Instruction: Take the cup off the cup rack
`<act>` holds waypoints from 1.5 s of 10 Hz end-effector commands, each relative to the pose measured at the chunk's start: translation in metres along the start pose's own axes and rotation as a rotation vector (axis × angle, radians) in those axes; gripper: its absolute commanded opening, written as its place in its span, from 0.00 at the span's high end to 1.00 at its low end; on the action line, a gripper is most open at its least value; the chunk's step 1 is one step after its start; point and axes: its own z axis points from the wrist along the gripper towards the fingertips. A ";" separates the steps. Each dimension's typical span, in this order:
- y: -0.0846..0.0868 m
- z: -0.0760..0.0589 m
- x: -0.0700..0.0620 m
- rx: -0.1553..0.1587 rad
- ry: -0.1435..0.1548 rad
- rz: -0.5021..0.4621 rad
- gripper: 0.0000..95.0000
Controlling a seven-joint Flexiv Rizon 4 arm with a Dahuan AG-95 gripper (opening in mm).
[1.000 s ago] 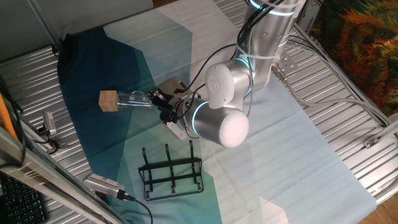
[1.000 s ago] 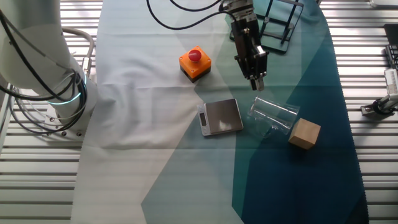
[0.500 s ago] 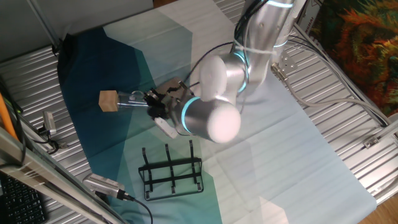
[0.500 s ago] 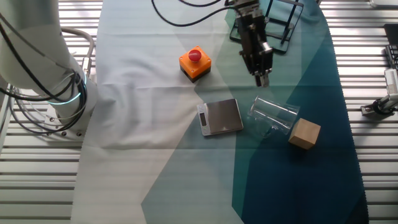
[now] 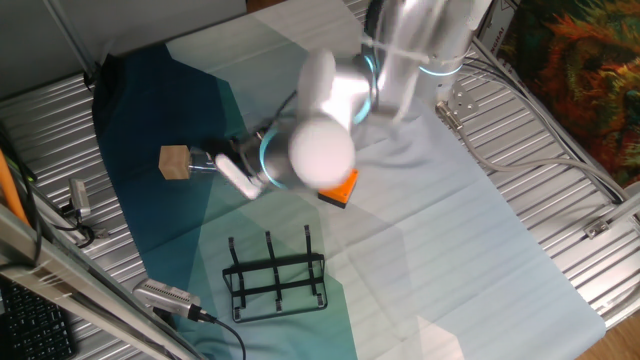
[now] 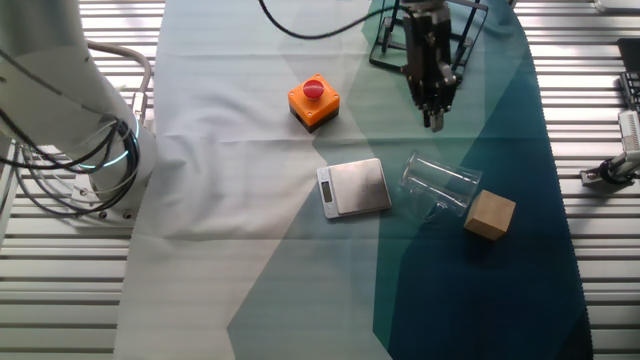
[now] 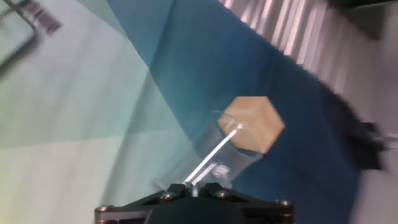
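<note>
Gripper (image 6: 435,124) above, apart from cup (image 6: 438,188) lying beside cube (image 6: 490,215)

Cup (image 6: 438,187): clear glossy glass. Cube (image 6: 489,214): matt tan wood. Cup rack (image 5: 276,275): thin black wire. Plate (image 6: 356,187): smooth grey metal. Button box (image 6: 313,102): glossy orange plastic. Cloth (image 6: 250,250): matt fabric, creased. Table (image 6: 60,280): ribbed metal.

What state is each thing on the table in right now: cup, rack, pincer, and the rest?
cup: lying on its side on the cloth, off the rack, against the cube
cup rack: upright, prongs bare
pincer: above the cloth, holding nothing; jaw opening unclear
wooden cube: resting on the cloth
orange button box: unpressed, untouched
grey plate: flat, bare
</note>
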 end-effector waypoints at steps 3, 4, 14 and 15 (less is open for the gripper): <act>0.019 -0.001 -0.013 -0.535 -0.051 0.218 1.00; 0.023 -0.003 -0.015 -0.508 -0.046 0.204 1.00; 0.028 -0.015 -0.021 -0.476 -0.055 0.187 0.80; 0.028 -0.015 -0.021 -0.474 -0.057 0.182 0.80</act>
